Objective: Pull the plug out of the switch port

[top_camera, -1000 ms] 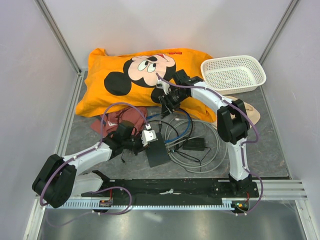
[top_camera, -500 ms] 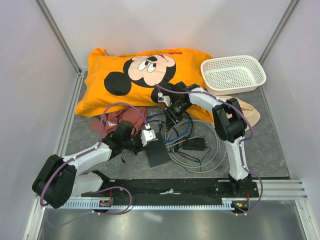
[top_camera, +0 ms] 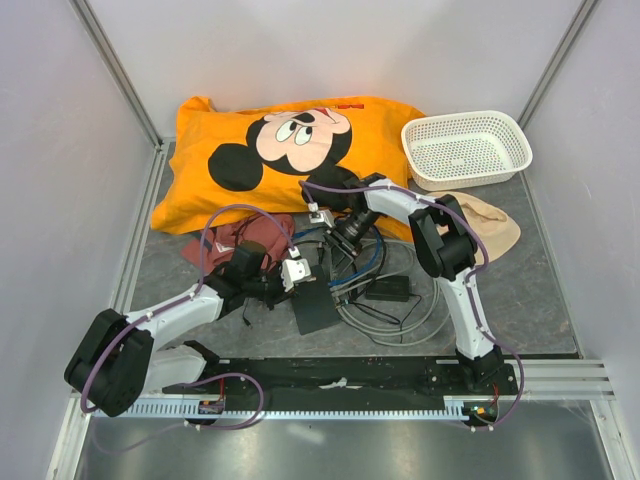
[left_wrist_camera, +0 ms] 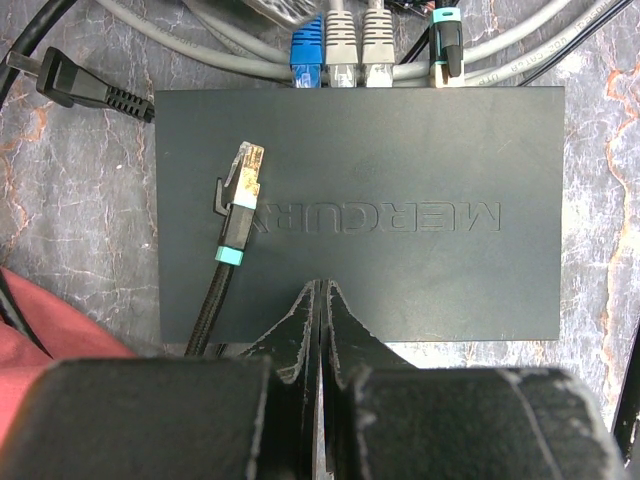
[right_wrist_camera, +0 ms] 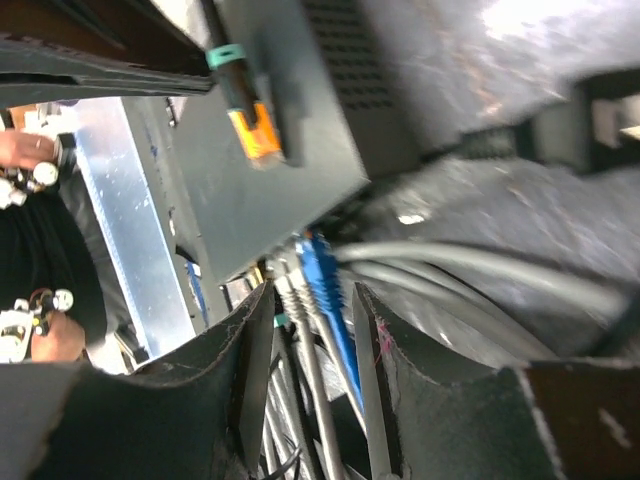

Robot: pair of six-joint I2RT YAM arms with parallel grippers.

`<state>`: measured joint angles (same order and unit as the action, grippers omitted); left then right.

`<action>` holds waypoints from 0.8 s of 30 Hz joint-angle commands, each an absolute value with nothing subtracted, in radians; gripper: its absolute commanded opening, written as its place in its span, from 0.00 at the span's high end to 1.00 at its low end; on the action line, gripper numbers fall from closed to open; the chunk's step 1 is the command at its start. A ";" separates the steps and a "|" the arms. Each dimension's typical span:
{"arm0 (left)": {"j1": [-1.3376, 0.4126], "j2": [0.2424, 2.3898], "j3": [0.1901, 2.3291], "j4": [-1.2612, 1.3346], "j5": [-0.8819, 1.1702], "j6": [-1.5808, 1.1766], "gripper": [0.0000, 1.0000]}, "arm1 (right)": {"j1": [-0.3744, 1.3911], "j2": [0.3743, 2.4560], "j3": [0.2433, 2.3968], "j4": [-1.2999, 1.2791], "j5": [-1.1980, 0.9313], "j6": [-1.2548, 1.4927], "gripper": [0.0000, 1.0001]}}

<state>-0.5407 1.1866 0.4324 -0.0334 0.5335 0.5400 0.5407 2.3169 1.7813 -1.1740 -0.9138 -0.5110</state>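
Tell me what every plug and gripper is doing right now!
blue plug: plugged into the switch.
grey plugs: both plugged in beside it.
teal-collared plug: plugged in.
loose plug: unplugged, lying on the switch.
left gripper: shut, empty.
right gripper: open, still short of the blue plug.

Overhead view looks down; 2 close wrist views share the switch [left_wrist_camera: 360, 150].

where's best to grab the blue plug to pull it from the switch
Probably pinch the blue plug by its boot, just outside the switch, coming from the cable side: it sticks straight out of that edge, and grey plugs sit close beside it.
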 commanded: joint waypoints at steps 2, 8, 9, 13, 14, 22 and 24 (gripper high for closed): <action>-0.531 1.223 0.396 -0.137 0.469 0.554 0.98 | 0.554 2.327 1.836 -1.238 -0.983 -0.597 0.52; -0.531 1.226 0.399 -0.140 0.469 0.555 0.99 | 0.555 2.378 1.936 -1.210 -1.012 -0.531 0.50; -0.531 1.226 0.400 -0.140 0.469 0.557 0.98 | 0.557 2.382 1.942 -1.197 -1.009 -0.517 0.49; -0.531 1.227 0.402 -0.146 0.466 0.563 0.98 | 0.571 2.413 1.948 -1.169 -0.982 -0.489 0.46; -0.531 1.227 0.403 -0.147 0.466 0.563 0.99 | 0.574 2.416 1.948 -1.158 -0.944 -0.474 0.46; -0.529 1.232 0.407 -0.153 0.466 0.566 0.98 | 0.568 2.362 1.821 -1.026 -0.717 -0.322 0.43; -0.528 1.229 0.403 -0.153 0.466 0.569 0.98 | 0.551 2.344 1.768 -1.022 -0.695 -0.322 0.42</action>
